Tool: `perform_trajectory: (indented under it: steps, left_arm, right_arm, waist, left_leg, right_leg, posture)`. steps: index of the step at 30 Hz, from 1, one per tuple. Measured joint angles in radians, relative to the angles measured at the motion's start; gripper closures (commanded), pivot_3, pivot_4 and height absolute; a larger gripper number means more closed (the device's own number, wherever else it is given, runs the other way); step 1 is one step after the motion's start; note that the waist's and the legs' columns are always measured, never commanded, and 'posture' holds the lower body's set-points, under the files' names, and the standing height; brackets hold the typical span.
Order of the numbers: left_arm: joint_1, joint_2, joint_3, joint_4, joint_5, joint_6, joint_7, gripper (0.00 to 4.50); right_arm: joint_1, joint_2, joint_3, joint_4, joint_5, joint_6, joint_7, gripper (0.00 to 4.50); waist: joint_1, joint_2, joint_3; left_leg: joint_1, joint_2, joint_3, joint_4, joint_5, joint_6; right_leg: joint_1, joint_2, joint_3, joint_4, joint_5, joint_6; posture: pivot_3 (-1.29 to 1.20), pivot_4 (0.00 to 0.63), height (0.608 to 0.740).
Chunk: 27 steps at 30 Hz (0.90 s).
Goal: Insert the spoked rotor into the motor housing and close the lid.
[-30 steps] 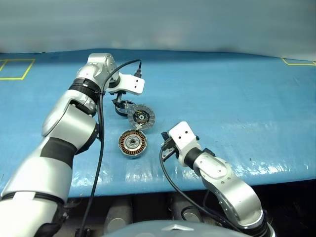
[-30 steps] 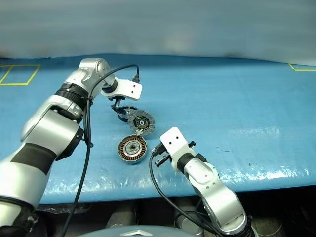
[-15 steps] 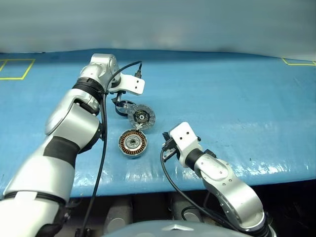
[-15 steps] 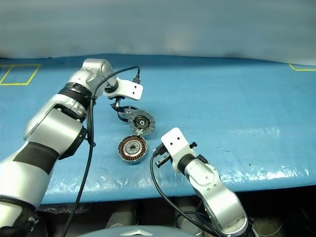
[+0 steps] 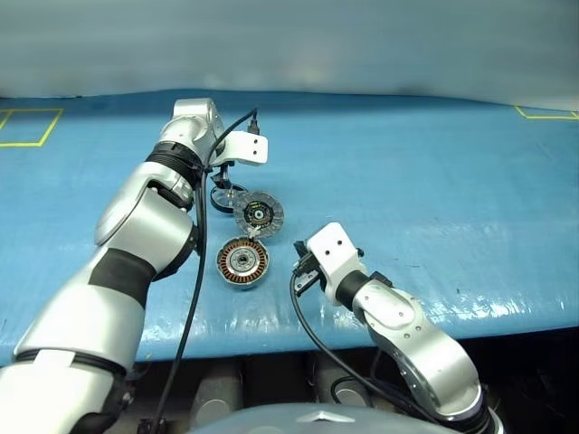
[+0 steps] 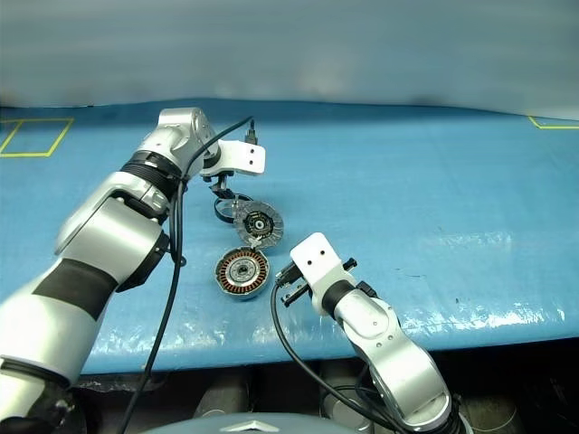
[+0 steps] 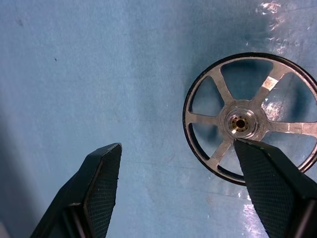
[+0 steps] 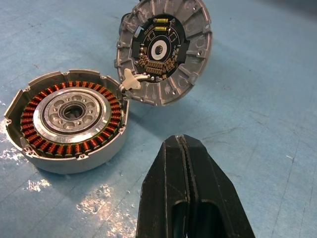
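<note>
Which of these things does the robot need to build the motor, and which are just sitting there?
Needed for the job:
- spoked rotor, flat on the table
- motor housing with copper windings
- lid, lying open beside the housing
- left gripper, open over the rotor
- right gripper, shut

Just there:
- blue table cover
- yellow tape marks

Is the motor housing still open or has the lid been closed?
Open: motor housing shows bare copper windings; the lid lies beside it, touching its rim.

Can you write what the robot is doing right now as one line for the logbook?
left gripper: open over spoked rotor | right gripper: shut, empty | motor housing: empty | lid: off
</note>
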Motion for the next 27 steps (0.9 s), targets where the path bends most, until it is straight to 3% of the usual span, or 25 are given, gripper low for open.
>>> perform_trajectory:
  steps: [9,26,27]
  left_arm:
    - [0.000,-0.005,0.011,0.000,-0.024,-0.008,-0.102,0.57]
    - [0.006,-0.001,-0.008,0.001,-0.011,-0.070,-0.092,0.57]
    - [0.006,-0.001,-0.010,0.001,-0.010,-0.071,-0.089,0.75]
  right_arm:
    - [-0.003,0.001,0.001,0.006,0.000,-0.001,0.000,4.50]
    - [0.011,0.004,0.000,0.005,-0.006,-0.001,-0.028,4.50]
    - [0.012,0.004,0.000,0.004,-0.006,0.000,-0.031,4.50]
  waist:
    - [0.002,0.000,0.000]
    - [0.003,0.000,0.000]
    - [0.003,0.000,0.000]
  left_leg:
    - [0.000,0.000,0.000,0.000,0.000,0.000]
    - [0.000,0.000,0.000,0.001,0.000,0.000]
    - [0.000,0.000,0.000,0.001,0.000,0.000]
  right_leg:
    - [0.000,0.000,0.000,0.000,0.000,0.000]
    - [0.000,0.000,0.000,0.001,0.000,0.000]
    - [0.000,0.000,0.000,0.001,0.000,0.000]
  posture:
    - [0.00,0.150,0.740]
    - [0.00,0.150,0.740]
    - [0.00,0.150,0.740]
